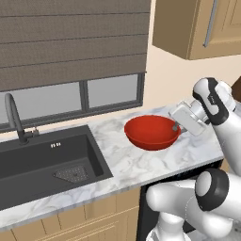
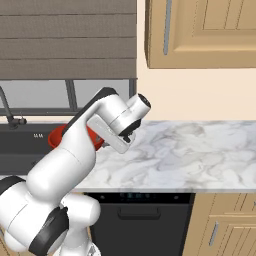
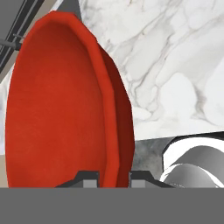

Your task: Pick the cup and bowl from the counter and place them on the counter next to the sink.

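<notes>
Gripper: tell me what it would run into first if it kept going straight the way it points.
The gripper is shut on the rim of the glossy red round bowl. Pushed on, its fingers slide further down the bowl's wall; beyond lies white marble counter, depth unclear.

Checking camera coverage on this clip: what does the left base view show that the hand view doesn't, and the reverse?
Left base view: the sink basin with strainer, and the bowl upright over the counter, right of the sink.
Hand view: the fingertips straddling the bowl's rim, one inside, one outside.
Both: the red bowl, the marble counter, the gripper at the rim.
</notes>
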Controlling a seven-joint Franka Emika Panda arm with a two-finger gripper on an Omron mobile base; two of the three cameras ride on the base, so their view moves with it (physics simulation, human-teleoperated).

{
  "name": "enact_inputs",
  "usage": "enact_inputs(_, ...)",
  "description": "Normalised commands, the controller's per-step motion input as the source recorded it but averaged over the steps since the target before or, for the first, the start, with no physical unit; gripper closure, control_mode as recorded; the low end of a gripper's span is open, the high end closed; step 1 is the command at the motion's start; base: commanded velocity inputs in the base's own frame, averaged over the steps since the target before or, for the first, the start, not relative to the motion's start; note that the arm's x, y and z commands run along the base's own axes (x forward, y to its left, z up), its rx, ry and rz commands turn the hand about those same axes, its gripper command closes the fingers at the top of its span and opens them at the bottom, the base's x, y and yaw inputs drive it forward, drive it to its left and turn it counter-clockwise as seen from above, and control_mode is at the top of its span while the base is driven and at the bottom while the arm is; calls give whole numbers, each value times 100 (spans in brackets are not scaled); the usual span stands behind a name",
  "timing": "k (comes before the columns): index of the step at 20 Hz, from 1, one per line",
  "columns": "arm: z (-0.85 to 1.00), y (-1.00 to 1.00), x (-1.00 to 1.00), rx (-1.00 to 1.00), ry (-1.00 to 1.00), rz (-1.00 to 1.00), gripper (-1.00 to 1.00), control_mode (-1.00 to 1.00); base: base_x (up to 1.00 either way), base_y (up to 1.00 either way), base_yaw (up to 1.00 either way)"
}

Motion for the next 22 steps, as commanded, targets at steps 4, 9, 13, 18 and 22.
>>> enact_inputs(4, 0, 1, 0, 0, 0, 0, 100, -100, 0, 0, 0)
enact_inputs(9, -3, 9, 5, 0, 0, 0, 100, -100, 0, 0, 0)
enact_inputs(13, -6, 34, 25, 0, 1, -3, 100, -100, 0, 0, 0)
enact_inputs(18, -40, 7, 20, 0, -2, -1, 100, -100, 0, 0, 0)
enact_inputs(22, -40, 28, 13, -6, -1, 0, 100, -100, 0, 0, 0)
